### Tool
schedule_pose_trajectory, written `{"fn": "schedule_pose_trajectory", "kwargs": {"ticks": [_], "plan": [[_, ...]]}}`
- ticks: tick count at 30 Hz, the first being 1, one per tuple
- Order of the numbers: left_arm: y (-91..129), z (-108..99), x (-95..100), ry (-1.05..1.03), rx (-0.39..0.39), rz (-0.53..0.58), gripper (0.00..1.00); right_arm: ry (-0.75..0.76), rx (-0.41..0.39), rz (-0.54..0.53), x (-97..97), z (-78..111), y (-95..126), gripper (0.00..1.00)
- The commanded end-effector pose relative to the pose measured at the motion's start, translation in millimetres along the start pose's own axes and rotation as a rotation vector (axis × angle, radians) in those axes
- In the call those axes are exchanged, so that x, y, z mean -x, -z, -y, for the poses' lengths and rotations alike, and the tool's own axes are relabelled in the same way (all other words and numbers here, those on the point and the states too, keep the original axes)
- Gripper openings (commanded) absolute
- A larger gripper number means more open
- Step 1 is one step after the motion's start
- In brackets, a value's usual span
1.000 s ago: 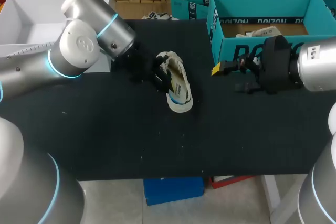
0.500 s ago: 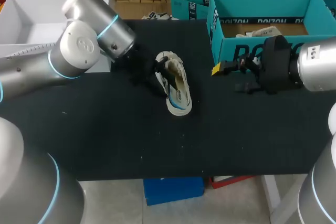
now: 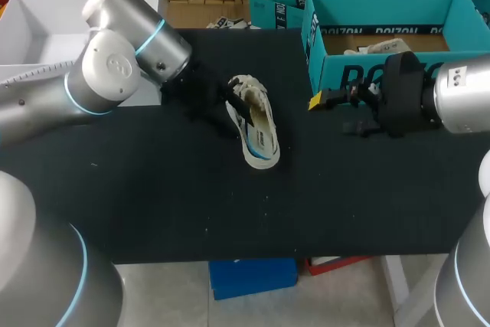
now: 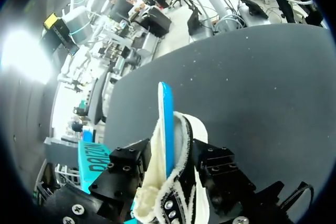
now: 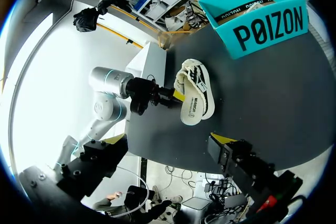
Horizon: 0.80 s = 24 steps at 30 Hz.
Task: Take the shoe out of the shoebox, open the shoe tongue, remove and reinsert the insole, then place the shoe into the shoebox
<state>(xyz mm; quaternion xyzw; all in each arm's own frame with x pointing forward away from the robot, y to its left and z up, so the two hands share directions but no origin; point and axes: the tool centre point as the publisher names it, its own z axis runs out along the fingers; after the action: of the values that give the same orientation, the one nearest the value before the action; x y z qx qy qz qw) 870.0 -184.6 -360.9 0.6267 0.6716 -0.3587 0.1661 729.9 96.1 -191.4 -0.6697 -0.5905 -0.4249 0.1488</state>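
1. The left end effector (image 4: 168, 156) is closing around the shoe (image 3: 259, 128) near its tongue and laces. In the left wrist view its two black fingers close in on the fuzzy white collar from both sides.
2. A blue strip (image 4: 166, 124) stands edge-on between those fingers. It is probably the insole's rim, though I cannot tell whether the grip will take in the insole or only the shoe wall.
3. The shoe lies on the black bench (image 3: 153, 189), opening upward and heel toward the near edge, well apart from the teal shoebox (image 3: 360, 74).
4. The right end effector (image 3: 334, 111) is spread and holds nothing. It hangs just in front of the shoebox's front wall, near the shoe but not touching it.
5. Judged step: the shoe is out of the box and the insole removal is in hand.
6. The next move calls for drawing the insole up and out by its heel edge. The shoe may lift with it, so the idle right arm could pin the toe.
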Motion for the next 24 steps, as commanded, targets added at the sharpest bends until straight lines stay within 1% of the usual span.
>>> {"fn": "schedule_pose_trajectory", "kwargs": {"ticks": [1, 6, 10, 11, 12, 13, 24], "plan": [[-8.4, -3.1, 0.7, 0.005, 0.002, -0.004, 0.39, 0.000, 0.001, 0.002, -0.4, 0.2, -0.6, 1.00], [-13.7, -3.7, 3.9, -0.007, 0.016, -0.025, 0.36, 0.000, 0.001, 0.002, -0.4, 0.2, -0.6, 1.00], [-17.8, -3.9, 6.4, -0.004, 0.015, -0.028, 0.27, 0.000, 0.001, 0.002, -0.4, 0.2, -0.6, 1.00], [-18.8, -3.3, 7.1, -0.003, 0.013, -0.028, 0.22, 0.000, 0.001, 0.002, -0.4, 0.2, -0.6, 1.00], [-19.9, -2.6, 7.6, -0.004, 0.011, -0.029, 0.13, 0.000, 0.001, 0.002, -0.4, 0.2, -0.6, 1.00], [-20.7, -1.9, 8.0, -0.005, 0.009, -0.029, 0.00, 0.000, 0.001, 0.002, -0.4, 0.2, -0.6, 1.00], [-16.7, 7.5, 8.5, 0.008, -0.020, 0.008, 0.00, 0.000, 0.001, 0.002, -0.4, 0.2, -0.6, 1.00]]}}
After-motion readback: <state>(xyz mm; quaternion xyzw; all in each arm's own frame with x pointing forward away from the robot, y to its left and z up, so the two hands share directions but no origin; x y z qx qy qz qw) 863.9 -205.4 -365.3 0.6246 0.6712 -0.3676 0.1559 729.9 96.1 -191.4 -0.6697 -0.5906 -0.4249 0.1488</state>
